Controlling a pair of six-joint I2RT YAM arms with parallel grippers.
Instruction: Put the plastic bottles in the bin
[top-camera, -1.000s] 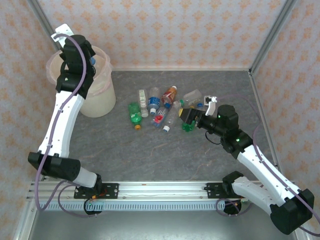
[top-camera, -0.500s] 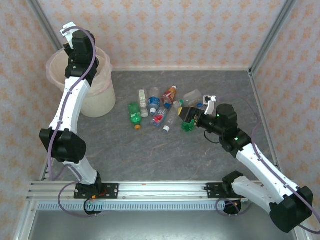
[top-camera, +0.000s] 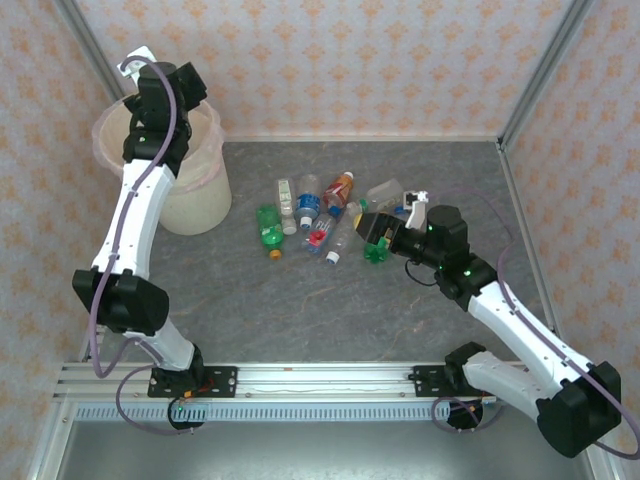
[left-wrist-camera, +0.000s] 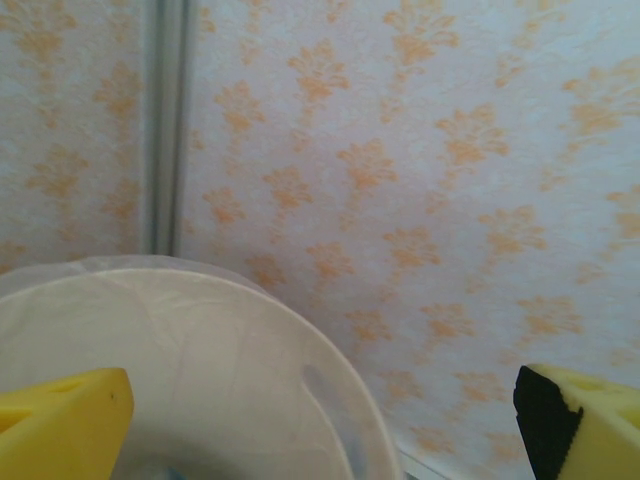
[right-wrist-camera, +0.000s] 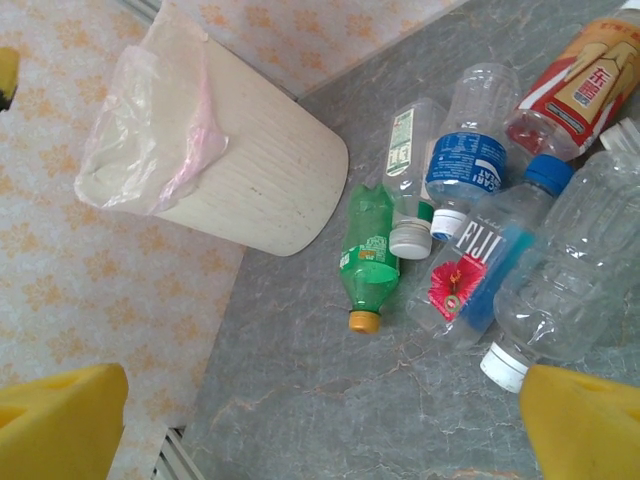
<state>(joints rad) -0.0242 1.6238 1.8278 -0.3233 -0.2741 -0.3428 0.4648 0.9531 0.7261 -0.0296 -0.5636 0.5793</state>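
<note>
Cream plastic marks the bin (top-camera: 195, 200) at the far left of the table (top-camera: 300, 310), with the left gripper (top-camera: 178, 88) above its rim. The left wrist view adds yellow fingers (left-wrist-camera: 60, 425) spread wide, empty, over the bin's mouth. Right of it, the plastic bottles (top-camera: 315, 215) lie clustered mid-table, and the right gripper (top-camera: 376, 232) hovers open and empty at their right edge, where its wrist view makes labels legible to us.

Top cam's looking down from high, off to right of bin (top-camera: 200, 205). L wrist cam's hovering close over bin, facing wall (left-wrist-camera: 450, 180). R wrist cam's viewing bin from farther, past bottles (right-wrist-camera: 470, 190). All sharing bin.
</note>
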